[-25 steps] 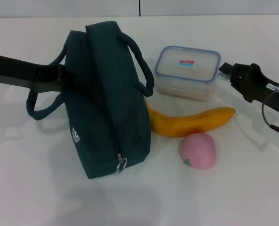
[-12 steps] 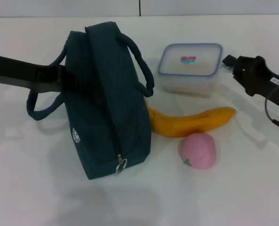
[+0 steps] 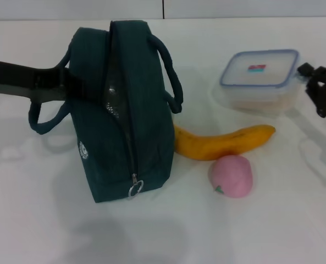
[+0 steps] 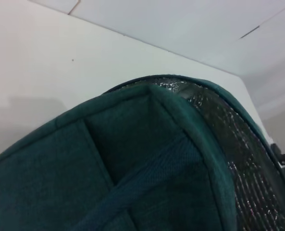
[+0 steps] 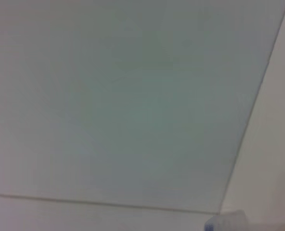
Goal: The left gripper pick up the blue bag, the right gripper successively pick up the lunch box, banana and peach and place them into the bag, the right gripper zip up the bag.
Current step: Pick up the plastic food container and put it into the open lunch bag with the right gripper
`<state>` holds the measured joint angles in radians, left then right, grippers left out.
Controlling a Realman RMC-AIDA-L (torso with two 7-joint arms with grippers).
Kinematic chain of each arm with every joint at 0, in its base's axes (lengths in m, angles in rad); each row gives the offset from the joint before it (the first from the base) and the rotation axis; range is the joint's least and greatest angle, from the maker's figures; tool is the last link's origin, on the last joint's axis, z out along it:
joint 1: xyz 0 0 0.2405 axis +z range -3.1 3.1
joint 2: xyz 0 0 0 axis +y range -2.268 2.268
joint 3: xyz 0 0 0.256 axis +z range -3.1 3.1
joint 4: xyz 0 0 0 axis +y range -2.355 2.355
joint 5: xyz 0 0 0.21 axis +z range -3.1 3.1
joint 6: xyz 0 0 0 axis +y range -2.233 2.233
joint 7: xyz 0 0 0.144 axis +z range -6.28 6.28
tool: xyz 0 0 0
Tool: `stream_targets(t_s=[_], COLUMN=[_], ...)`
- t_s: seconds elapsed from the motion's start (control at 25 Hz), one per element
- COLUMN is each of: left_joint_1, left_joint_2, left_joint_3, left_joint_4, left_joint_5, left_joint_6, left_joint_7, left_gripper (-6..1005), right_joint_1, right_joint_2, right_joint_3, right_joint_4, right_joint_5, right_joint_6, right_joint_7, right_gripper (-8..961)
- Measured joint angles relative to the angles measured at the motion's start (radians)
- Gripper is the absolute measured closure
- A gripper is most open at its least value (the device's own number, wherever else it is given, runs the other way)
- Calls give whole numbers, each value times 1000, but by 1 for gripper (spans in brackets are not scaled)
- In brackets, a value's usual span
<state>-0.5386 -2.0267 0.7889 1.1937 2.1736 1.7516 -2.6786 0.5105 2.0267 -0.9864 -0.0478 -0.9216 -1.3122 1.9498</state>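
**Bag held, lunch box gripped**

Blue bag (image 3: pixel 121 110) left of centre, zip partly open, foil lining showing. Left gripper (image 3: pixel 61 88) clenched on its left side. Lunch box (image 3: pixel 260 81) upper right, grasped by right gripper (image 3: pixel 311 82). Banana (image 3: pixel 223 142) centre-right; peach (image 3: pixel 231 175) just below it.

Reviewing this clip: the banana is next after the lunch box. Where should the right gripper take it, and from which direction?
Probably at mid-length, from above, fingers closing across the narrow width. The banana lies flat with its curve on the table; one end is tucked against the bag and the peach sits close in front, so the left end looks cramped while the top is open.
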Motion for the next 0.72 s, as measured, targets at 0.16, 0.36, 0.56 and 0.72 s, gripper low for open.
stream_targets(t_s=[0.16, 0.36, 0.56, 0.72], left_joint_1=[0, -6, -7, -9], left_joint_2=[0, 0, -2, -2], left_joint_3=[0, 0, 0, 3], left_joint_4=[1, 1, 1, 2], left_joint_5=[-10, -10, -11, -21], left_joint_6=[0, 3, 4, 5], left_joint_7=[-17, -24, -30, -35], left_gripper=[965, 965, 965, 965], right_joint_1=[-28, -50, -55, -53], right_joint_2=[-4, -3, -3, -1], right_joint_3=[0, 0, 0, 1], right_joint_4=[-3, 1, 4, 2], right_joint_5=[29, 54, 82, 107], right_joint_6=[-60, -109, -188, -254], right_joint_7=[10, 14, 19, 47], right_gripper=[835, 830, 824, 819])
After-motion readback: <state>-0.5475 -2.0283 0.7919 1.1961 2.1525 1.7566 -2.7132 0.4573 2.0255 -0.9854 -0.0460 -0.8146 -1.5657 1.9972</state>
